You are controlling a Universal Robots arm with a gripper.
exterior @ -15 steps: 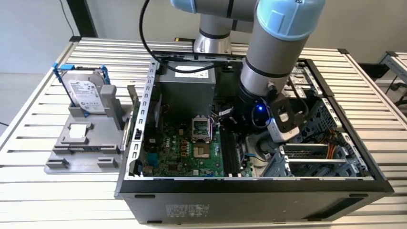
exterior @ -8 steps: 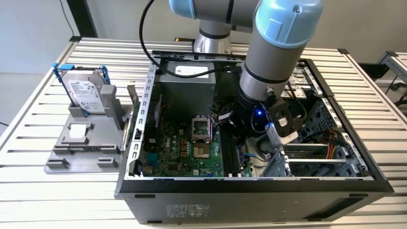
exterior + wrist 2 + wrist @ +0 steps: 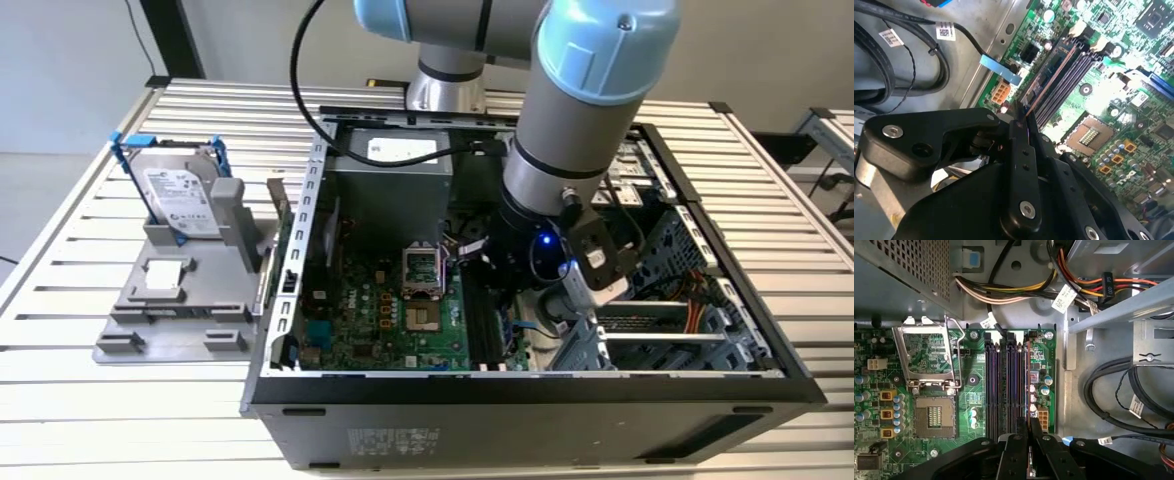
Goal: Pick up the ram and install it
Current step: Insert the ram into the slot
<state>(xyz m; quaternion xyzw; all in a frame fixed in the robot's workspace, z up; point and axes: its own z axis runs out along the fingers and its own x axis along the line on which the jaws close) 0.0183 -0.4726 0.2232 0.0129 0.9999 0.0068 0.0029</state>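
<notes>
Arm: the grey-and-blue arm [image 3: 587, 120] comes in from the far side of the table. Its last thick link slopes steeply down towards the exterior view's left.
Wrist: the wrist [image 3: 534, 255] sits low, its black housing pointing downward, with a small blue light glowing on it.
Gripper: the black gripper [image 3: 1029, 426] points straight down, its linkages spread wide behind the tips in both wrist views.
Fingers: the two slim fingers [image 3: 1037, 430] are drawn in until nearly parallel, with a narrow gap between them.
Grip: clamped near the middle of the ram [image 3: 1054, 75], which is held edge-up between the tips.
</notes>
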